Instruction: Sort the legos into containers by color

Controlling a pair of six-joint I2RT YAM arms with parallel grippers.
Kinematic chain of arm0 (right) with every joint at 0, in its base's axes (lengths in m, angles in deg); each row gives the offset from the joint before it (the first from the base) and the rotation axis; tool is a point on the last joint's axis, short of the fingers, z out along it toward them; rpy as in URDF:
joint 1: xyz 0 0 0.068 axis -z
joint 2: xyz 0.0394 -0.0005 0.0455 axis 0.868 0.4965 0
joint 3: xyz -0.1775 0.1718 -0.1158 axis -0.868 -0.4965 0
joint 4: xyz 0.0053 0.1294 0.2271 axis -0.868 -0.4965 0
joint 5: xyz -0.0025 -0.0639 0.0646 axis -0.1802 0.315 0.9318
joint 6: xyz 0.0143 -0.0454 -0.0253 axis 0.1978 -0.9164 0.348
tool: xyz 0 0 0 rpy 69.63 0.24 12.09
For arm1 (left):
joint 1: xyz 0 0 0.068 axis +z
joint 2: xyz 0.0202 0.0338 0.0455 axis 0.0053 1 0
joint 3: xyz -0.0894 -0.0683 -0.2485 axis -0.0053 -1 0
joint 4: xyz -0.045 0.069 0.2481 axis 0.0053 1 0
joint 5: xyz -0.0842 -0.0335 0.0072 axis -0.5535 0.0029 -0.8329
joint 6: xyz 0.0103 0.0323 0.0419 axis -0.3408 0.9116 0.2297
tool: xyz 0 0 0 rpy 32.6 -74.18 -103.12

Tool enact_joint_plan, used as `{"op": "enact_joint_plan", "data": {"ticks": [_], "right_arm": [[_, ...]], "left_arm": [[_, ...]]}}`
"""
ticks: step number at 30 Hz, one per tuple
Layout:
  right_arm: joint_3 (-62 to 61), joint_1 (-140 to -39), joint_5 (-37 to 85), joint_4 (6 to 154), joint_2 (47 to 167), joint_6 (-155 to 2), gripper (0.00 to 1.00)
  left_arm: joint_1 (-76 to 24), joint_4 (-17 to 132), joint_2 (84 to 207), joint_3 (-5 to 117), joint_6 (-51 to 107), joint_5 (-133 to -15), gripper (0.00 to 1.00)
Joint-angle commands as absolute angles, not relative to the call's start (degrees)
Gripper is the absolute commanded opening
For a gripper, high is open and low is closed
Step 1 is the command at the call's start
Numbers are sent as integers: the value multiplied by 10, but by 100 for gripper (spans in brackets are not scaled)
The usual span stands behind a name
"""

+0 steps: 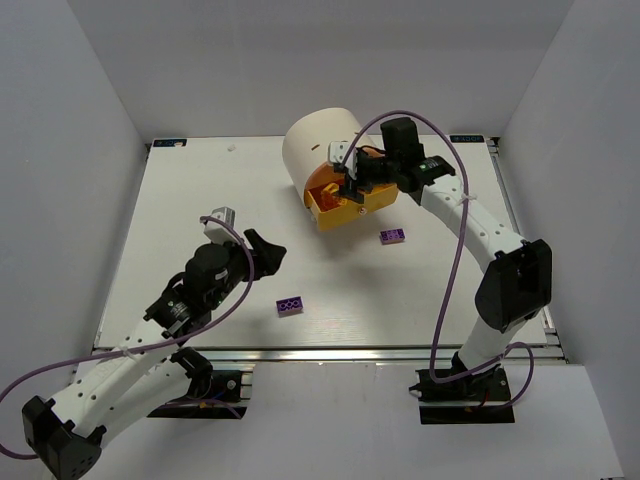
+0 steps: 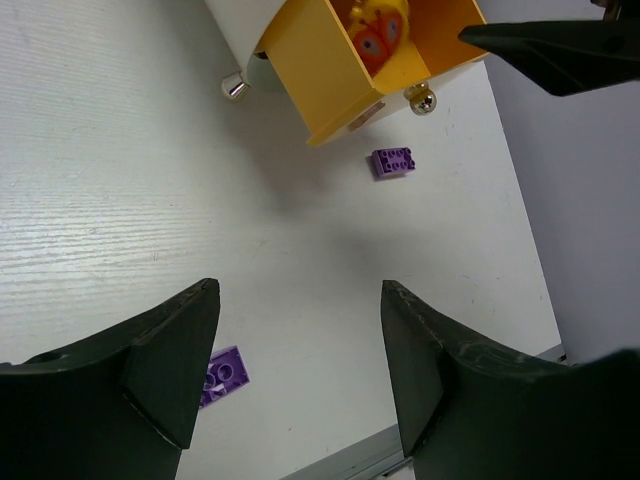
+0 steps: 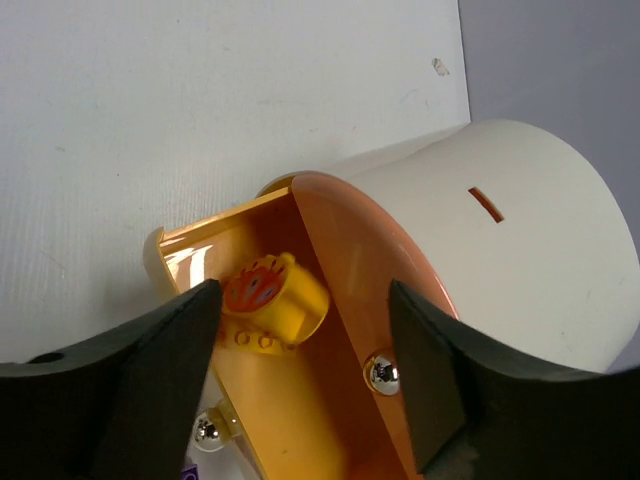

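Legos lying loose on the counter (image 1: 200,200) number two in the overhead view. The far purple lego (image 1: 392,236) sits just beside the pulled-out yellow drawer (image 1: 345,208), toward the right edge. The near purple lego (image 1: 290,305) sits mid-counter, close to the near edge. No green ones show. The right end effector (image 1: 348,188) hangs over the open drawer of the cream cabinet (image 1: 320,150), which stands by the far edge. The left end effector (image 1: 265,250) hovers to the left of the two purple pieces.

From the left wrist, the fingers (image 2: 165,360) are spread wide with nothing between them. The near purple lego (image 2: 228,370) is half hidden behind one of them, but closing from here, well above the counter, would not reach it. The drawer's knob (image 2: 420,97) sits near the far purple lego (image 2: 395,160), and a dark finger of the other arm (image 2: 560,45) crosses above. Both arms reaching for that piece would crowd each other.

From the right wrist, the end effector is likewise spread and grips nothing. Below it, inside the yellow drawer (image 3: 200,260), lie a studded yellow lego (image 3: 250,340) and a yellow piece with an orange face (image 3: 265,290). The peach-orange drawer front (image 3: 340,250) above looks shut, its knob (image 3: 380,372) close to one finger. A careless descent could catch the drawer wall or that knob and shove the cabinet. The grey-green drawer is out of sight.
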State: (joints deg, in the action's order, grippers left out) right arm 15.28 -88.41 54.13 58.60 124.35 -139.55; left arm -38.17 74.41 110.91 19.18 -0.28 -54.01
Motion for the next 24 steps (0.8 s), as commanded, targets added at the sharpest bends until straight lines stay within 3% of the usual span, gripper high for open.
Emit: {"op": "enact_joint_plan", "data": {"ticks": [1, 2, 3, 4, 6, 7, 11, 24], "right_arm": [[170, -882, 562, 606, 1213, -1342, 70], [169, -879, 566, 606, 1205, -1324, 64], [168, -877, 571, 599, 1197, -1282, 51], [162, -869, 598, 585, 1181, -1271, 1], [140, -861, 651, 533, 1160, -1290, 0], [102, -850, 694, 445, 1139, -1385, 0], [23, -853, 675, 320, 1123, -1561, 0], [-34, -899, 411, 666, 1188, -1396, 0]], "left_arm": [[-385, 738, 1115, 196, -4, -536, 75], [-385, 738, 1117, 197, -4, -537, 75], [-385, 738, 1117, 198, -4, -537, 75], [-385, 739, 1119, 199, -4, -538, 75], [-385, 740, 1118, 199, -4, -538, 74], [-385, 739, 1113, 196, -4, -538, 73], [-385, 727, 1109, 180, -9, -544, 73], [-385, 740, 1106, 189, -16, -540, 73]]}}
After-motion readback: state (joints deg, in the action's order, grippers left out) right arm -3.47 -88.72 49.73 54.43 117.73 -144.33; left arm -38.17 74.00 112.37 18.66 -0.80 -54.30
